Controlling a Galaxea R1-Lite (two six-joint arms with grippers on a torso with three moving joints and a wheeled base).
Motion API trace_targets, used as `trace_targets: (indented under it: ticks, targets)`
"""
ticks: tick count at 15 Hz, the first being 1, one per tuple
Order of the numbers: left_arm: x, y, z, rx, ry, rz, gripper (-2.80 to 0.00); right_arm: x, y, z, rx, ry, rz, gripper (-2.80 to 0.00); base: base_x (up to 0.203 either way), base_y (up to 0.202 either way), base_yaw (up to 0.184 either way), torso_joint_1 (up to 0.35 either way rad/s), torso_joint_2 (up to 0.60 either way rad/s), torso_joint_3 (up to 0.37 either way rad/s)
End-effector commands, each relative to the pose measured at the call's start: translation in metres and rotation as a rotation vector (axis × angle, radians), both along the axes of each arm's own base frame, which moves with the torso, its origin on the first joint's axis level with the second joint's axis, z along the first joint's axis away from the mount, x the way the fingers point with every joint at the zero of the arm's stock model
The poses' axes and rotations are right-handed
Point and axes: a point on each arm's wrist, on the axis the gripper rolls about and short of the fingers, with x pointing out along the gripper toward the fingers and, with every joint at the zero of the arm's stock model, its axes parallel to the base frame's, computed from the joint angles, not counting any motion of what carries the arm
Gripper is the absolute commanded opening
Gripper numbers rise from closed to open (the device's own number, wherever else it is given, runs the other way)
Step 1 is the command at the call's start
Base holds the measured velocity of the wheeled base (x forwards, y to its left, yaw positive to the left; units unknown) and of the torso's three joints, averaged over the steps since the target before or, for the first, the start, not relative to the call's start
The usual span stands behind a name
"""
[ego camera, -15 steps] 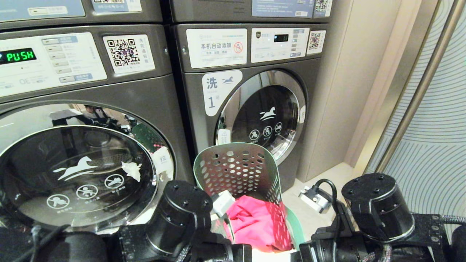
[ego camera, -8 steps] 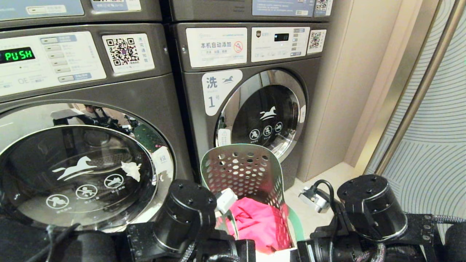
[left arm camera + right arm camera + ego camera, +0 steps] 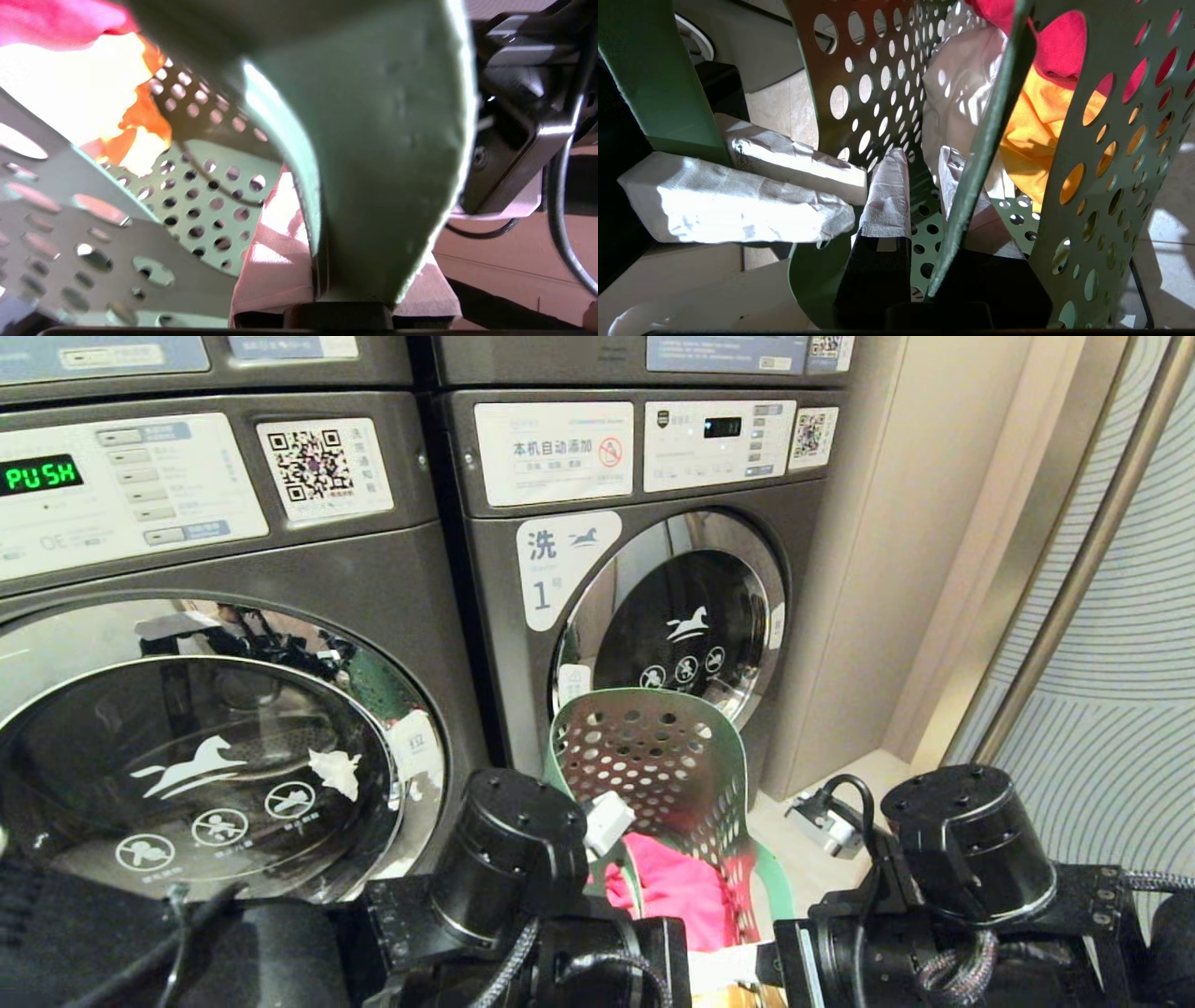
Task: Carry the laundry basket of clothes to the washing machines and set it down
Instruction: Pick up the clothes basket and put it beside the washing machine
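Note:
The laundry basket [image 3: 653, 761], green and pierced with round holes, hangs tilted between my two arms low in front of the right-hand washing machine [image 3: 653, 579]. A second of the washing machines [image 3: 224, 644] fills the left. The clothes lie inside: pink-red cloth [image 3: 681, 891], white cloth [image 3: 962, 88] and yellow-orange cloth [image 3: 1036, 121]. My left gripper [image 3: 355, 242] is shut on the basket's rim [image 3: 383, 154]. My right gripper [image 3: 920, 161] has its taped fingers [image 3: 887, 196] on either side of the opposite wall [image 3: 987, 135], shut on it.
A beige wall panel [image 3: 887, 569] stands right of the right washer, with pale floor [image 3: 840, 784] at its foot. A patterned panel with a metal frame [image 3: 1102, 644] closes the right side. More machines [image 3: 560, 359] are stacked above.
The basket has swung to the right, nearer the right washer's door, and tilts more. Both arms have shifted with it. The washers sit slightly higher in the picture.

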Motion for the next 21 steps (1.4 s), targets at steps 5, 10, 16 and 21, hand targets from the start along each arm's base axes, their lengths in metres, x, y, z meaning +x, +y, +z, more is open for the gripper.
trace_targets:
  ticks: [5, 10, 16, 21]
  targets:
    - [0.025, -0.037, -0.010, 0.076, 0.058, -0.001, -2.80, 0.005, -0.013, 0.003, 0.009, -0.007, -0.052, -2.80, 0.000, 0.000, 0.000, 0.005, 0.00, -0.178]
    - [0.041, -0.063, -0.011, 0.073, 0.045, -0.005, -2.80, 0.019, -0.033, 0.005, -0.032, -0.075, -0.157, -2.80, 0.000, 0.000, 0.000, 0.006, 0.00, -0.196]
    - [0.060, -0.091, -0.019, 0.098, 0.030, -0.026, -2.80, 0.029, -0.046, 0.004, -0.067, -0.117, -0.187, -2.80, 0.000, 0.000, 0.000, 0.004, 0.00, -0.197]
    - [0.076, -0.116, -0.028, 0.108, 0.033, -0.027, -2.80, 0.038, -0.057, -0.001, -0.082, -0.095, -0.243, -2.80, 0.000, 0.000, 0.000, 0.002, 0.00, -0.196]
